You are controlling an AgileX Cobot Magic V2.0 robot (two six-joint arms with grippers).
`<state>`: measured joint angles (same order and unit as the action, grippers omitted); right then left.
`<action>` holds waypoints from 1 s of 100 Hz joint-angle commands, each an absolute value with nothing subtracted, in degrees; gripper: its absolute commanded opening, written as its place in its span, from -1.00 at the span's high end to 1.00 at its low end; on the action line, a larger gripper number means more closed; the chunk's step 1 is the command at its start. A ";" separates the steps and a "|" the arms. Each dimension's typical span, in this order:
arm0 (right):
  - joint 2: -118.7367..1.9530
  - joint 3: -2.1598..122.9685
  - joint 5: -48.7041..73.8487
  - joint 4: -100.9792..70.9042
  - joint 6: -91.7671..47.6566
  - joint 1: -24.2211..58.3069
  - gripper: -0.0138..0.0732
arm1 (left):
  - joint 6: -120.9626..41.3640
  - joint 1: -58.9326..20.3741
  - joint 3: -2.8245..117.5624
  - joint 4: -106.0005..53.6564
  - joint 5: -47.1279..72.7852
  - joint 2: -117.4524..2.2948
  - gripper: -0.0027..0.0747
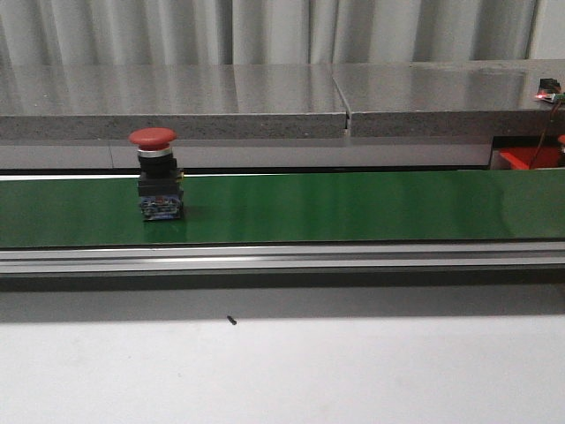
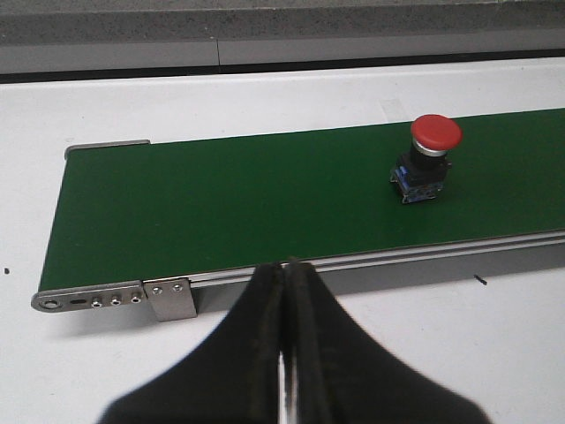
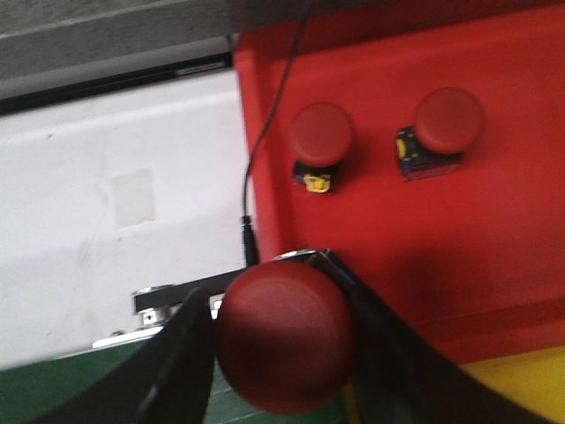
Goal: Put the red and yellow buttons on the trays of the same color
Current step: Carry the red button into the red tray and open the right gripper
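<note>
Your right claw (image 3: 282,353) is clamping a red button (image 3: 284,334) at the bottom centre of the right wrist frame, just at the near rim of the red tray (image 3: 494,265). Two more red buttons (image 3: 322,134) (image 3: 448,121) are sitting in that tray, upper right. Your left claw (image 2: 284,353) is sitting pressed together, holding nothing. Another red button (image 1: 154,140) is standing upright on the green belt (image 1: 353,208), left of centre in the front frame.
</note>
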<state>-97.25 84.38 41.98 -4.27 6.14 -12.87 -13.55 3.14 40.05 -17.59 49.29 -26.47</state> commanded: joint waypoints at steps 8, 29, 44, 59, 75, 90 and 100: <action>-98.40 86.17 35.80 -4.94 6.22 -16.51 0.35 | -13.51 2.73 41.31 -19.00 45.74 -26.77 0.98; -102.79 86.17 32.47 -5.51 6.22 -19.97 0.35 | -13.51 2.73 41.31 -19.00 45.74 -26.77 0.98; -105.92 85.68 29.58 -7.31 6.22 -21.79 0.35 | -13.51 2.73 41.31 -19.00 45.74 -26.77 0.98; -108.76 85.55 26.26 -7.96 6.22 -22.95 0.35 | -13.51 2.73 41.31 -19.00 45.74 -26.77 0.98; -110.64 85.53 23.30 -8.16 6.22 -23.41 0.35 | -13.51 2.73 41.31 -19.00 45.74 -26.77 0.98; -111.65 85.53 23.03 -8.32 6.22 -23.81 0.24 | -13.51 2.73 41.31 -19.00 45.74 -26.77 0.98; -111.65 85.53 23.38 -8.26 6.22 -23.99 -0.28 | -13.51 2.73 41.31 -19.00 45.74 -26.77 0.98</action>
<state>-114.41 84.15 25.86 -8.19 6.14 -23.49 -13.55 3.14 40.05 -17.59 49.29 -26.47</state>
